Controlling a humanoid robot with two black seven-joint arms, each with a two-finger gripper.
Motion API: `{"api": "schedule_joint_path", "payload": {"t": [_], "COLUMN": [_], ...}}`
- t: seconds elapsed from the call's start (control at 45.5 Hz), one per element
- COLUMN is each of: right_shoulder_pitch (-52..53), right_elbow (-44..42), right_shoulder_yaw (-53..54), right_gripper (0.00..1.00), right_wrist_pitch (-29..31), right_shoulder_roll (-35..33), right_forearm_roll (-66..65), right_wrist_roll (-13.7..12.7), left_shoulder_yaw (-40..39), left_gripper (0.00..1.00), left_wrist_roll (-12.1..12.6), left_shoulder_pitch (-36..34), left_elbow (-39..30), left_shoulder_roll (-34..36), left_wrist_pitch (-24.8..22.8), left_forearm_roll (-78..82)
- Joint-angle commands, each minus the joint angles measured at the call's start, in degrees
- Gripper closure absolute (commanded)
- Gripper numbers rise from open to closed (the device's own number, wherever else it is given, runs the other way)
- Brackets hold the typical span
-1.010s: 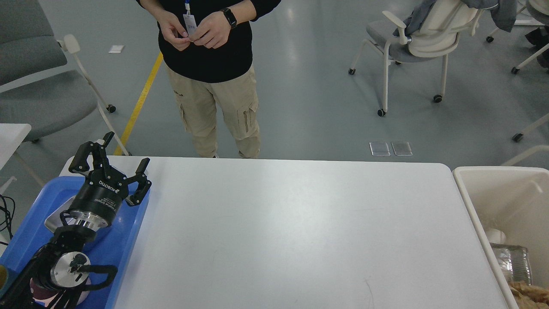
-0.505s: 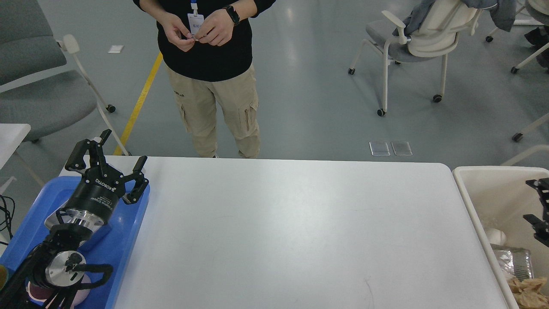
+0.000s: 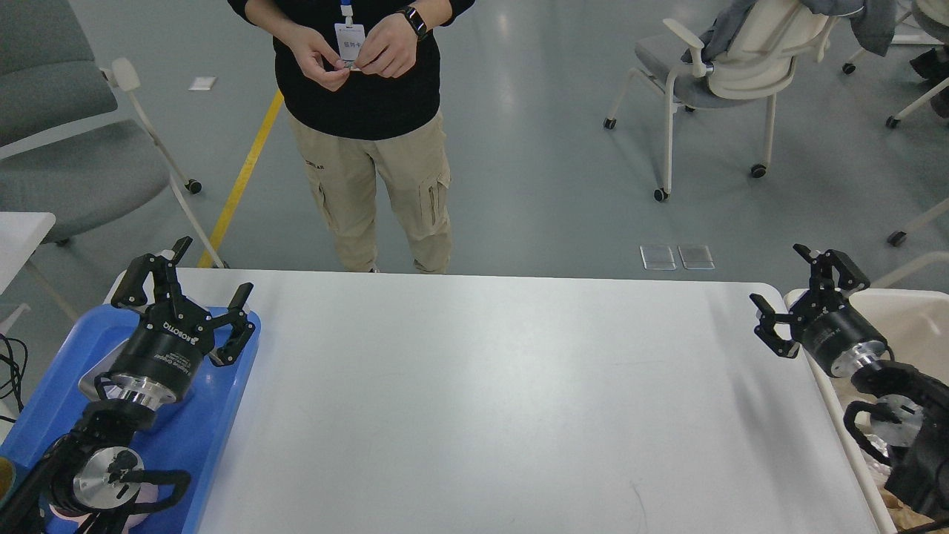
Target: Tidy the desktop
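From my head camera I look down on a wide white counter (image 3: 489,400) with rounded corners; it fills the middle and lower part of the frame, and its surface is bare apart from soft grey shadows and a faint scuff near the bottom edge. At the lower left a blue tray (image 3: 215,437) lies on the counter's left end, and my left arm rises over it from the bottom left corner. My left hand (image 3: 194,285) sits above the tray's far edge with its two black fingers spread wide and nothing between them. At the right edge of the frame my right arm comes in from the lower right corner, over a beige bin (image 3: 919,311) that stands just beside the counter's right end. My right hand (image 3: 804,297) hangs above the counter's far right corner, fingers also spread wide and holding nothing. Beyond the counter, at the upper middle of the frame, a person (image 3: 367,133) in a black top and khaki trousers stands on the grey floor, both hands at a badge on their chest. A white wheeled chair (image 3: 712,74) stands at the upper right, a grey chair (image 3: 74,156) at the upper left, and a yellow floor line (image 3: 245,174) runs diagonally beside the person.
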Motion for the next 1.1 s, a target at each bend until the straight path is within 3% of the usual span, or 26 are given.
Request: {"api": "schedule_joint_path", "payload": {"t": [0.0,0.176,0.307,0.791,1.076], "right_shoulder_pitch": [-2.7,-9.0,-11.7,-21.2,-22.1], "right_elbow": [12.5,34.6,42.7,47.6,44.1], "right_shoulder_yaw": [5.1,10.8,13.0,18.4,18.9], "right_gripper": [0.00,0.00,0.00,0.00,0.00], "right_wrist_pitch": [-0.2,-6.7,-12.0,-13.4,-13.4], "right_shoulder_roll": [-2.7,-6.9,-6.6,1.3,4.3], "right_forearm_roll": [0.0,-0.3,-0.6,-1.5,-1.5], "right_wrist_roll": [0.0,0.2,0.2,0.2,0.1], "left_shoulder_yaw": [0.0,0.0,0.0,0.0,0.0], "left_gripper": [0.03,0.03,0.03,0.03,0.03], "left_wrist_roll": [-0.1,-0.1,0.0,1.0,0.4], "left_shoulder_pitch": [0.8,1.6,2.2,2.5,2.7], "left_elbow": [0.0,0.0,0.0,0.2,0.2], "left_shoulder_roll": [0.0,-0.1,-0.1,-0.8,-1.2], "left_wrist_pitch": [0.0,0.0,0.2,3.9,4.1], "left_forearm_roll": [0.0,0.0,0.0,-2.5,-7.1]}}
